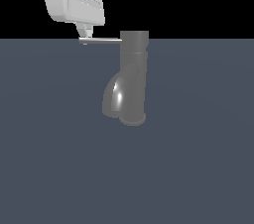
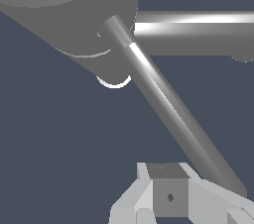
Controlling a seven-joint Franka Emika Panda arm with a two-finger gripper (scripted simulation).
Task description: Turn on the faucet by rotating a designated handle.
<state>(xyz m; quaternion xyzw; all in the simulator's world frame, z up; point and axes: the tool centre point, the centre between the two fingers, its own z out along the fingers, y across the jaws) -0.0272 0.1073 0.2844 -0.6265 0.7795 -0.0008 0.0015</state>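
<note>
The faucet (image 1: 133, 77) is a glossy dark grey upright cylinder with a bulging spout low down. Its handle (image 1: 101, 41), a thin grey rod, sticks out from the top toward the exterior view's left. My white gripper (image 1: 86, 34) hangs just above the rod's free end, its fingertips together and touching or almost touching the rod. In the wrist view the handle (image 2: 168, 109) runs diagonally from the faucet body (image 2: 59, 10) down to my gripper (image 2: 168, 198), whose fingers sit beside the rod's tip and hold nothing.
A flat dark blue-grey floor (image 1: 198, 168) surrounds the faucet. In the wrist view a thicker shiny grey bar (image 2: 198, 32) juts sideways from the faucet body.
</note>
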